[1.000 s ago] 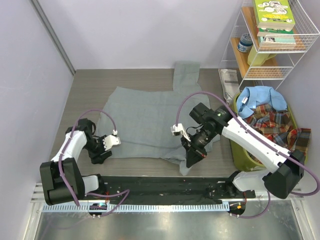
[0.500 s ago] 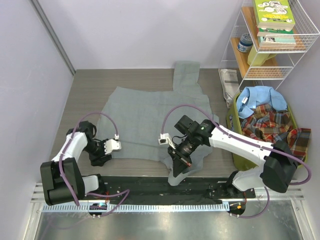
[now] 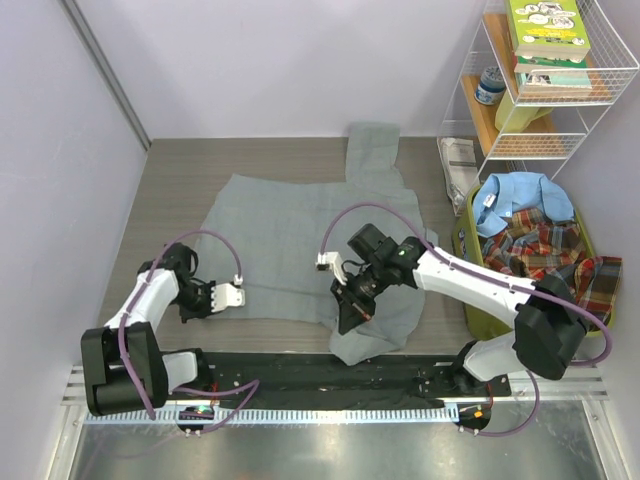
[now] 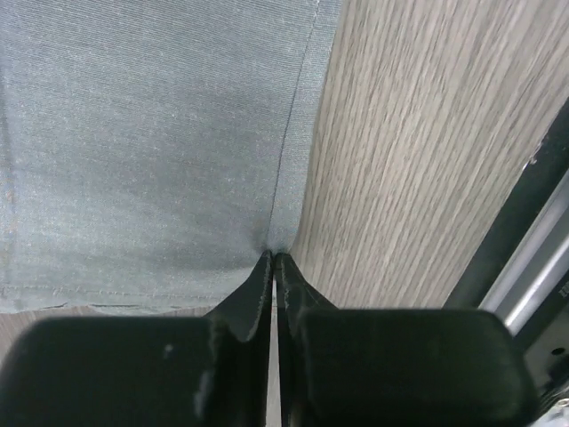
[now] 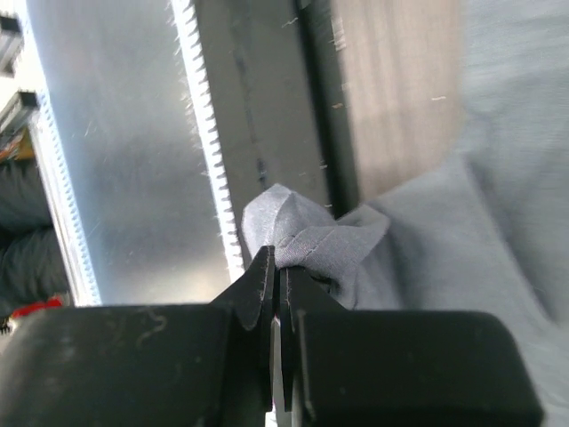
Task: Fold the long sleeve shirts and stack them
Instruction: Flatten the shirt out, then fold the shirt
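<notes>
A plain grey long sleeve shirt (image 3: 285, 235) lies spread on the wooden table, one sleeve (image 3: 372, 150) reaching toward the back wall. My left gripper (image 3: 233, 296) is at the shirt's near left hem. In the left wrist view it (image 4: 274, 258) is shut, its tips pinching the hem seam of the grey cloth (image 4: 151, 133). My right gripper (image 3: 346, 321) is at the shirt's near right edge. The right wrist view shows it (image 5: 276, 263) shut on a bunched fold of grey cloth (image 5: 307, 233), lifted over the near rail. A light blue shirt (image 3: 515, 200) and a plaid shirt (image 3: 545, 250) lie in the basket.
A green basket (image 3: 472, 295) stands at the right edge of the table. Behind it a white wire shelf (image 3: 545, 95) carries books and a jar, and a printed leaflet (image 3: 458, 156) lies beside it. A black rail (image 3: 300, 375) runs along the near edge.
My left gripper has shut on the near left hem. The right gripper has drawn its grey fold leftward, and the right edge of the shirt is folded further inward.
</notes>
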Action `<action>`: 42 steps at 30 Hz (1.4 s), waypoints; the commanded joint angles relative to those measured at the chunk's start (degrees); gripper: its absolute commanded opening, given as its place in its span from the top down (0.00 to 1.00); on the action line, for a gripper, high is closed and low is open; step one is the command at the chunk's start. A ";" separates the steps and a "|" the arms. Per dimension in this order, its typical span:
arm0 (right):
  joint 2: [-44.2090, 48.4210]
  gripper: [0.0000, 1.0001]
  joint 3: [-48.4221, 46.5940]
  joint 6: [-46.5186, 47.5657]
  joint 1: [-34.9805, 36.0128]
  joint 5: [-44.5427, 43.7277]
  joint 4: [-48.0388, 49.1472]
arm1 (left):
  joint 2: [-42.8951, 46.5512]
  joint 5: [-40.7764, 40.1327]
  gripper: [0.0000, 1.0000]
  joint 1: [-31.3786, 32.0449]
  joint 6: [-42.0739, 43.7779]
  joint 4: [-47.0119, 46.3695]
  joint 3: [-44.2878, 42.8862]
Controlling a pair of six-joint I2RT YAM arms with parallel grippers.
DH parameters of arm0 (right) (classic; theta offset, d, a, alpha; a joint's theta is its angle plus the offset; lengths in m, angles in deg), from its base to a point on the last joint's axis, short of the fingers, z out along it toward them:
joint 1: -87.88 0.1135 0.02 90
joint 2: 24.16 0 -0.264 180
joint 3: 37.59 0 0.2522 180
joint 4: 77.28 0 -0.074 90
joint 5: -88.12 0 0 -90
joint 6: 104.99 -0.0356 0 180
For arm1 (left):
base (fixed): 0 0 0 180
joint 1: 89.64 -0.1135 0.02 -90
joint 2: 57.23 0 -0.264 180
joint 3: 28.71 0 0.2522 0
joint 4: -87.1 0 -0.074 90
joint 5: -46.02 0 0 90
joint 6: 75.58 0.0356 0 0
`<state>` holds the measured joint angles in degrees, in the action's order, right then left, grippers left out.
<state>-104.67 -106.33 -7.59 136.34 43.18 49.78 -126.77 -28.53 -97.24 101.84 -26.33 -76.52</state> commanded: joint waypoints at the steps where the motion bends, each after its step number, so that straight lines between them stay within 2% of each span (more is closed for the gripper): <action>1: 2.37 0.99 -6.09 4.80 -6.17 -0.41 -3.86 | 1.68 0.37 1.00 0.39 -0.14 1.40 0.04; 4: 3.07 0.99 -10.56 9.29 -10.65 0.12 -8.97 | 0.99 2.13 1.00 0.39 -2.16 3.96 -3.56; 9: 3.87 0.99 -16.82 14.04 -14.10 -0.14 -16.09 | -1.74 4.77 1.00 0.39 -5.15 7.82 -11.21; 17: 4.22 0.99 -23.67 17.55 -17.44 -5.68 -17.86 | -5.34 7.76 1.00 0.39 -10.50 5.72 -18.50; 25: -1.75 0.99 -32.28 22.13 -24.99 -7.18 -20.32 | -13.50 10.22 1.00 1.09 -18.41 0.28 -27.99; 33: -10.01 0.99 -39.40 27.40 -27.11 -10.59 -18.57 | -22.04 9.96 1.00 1.44 -24.31 -5.35 -34.33; 42: -20.21 0.99 -45.82 28.64 -27.20 -15.43 -16.19 | -26.79 6.97 1.00 2.67 -26.15 -8.69 -34.07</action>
<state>-122.68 -148.01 19.86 109.33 31.03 31.23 -153.00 -20.80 -94.94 77.56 -31.86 -109.72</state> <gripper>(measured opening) 0.047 0.003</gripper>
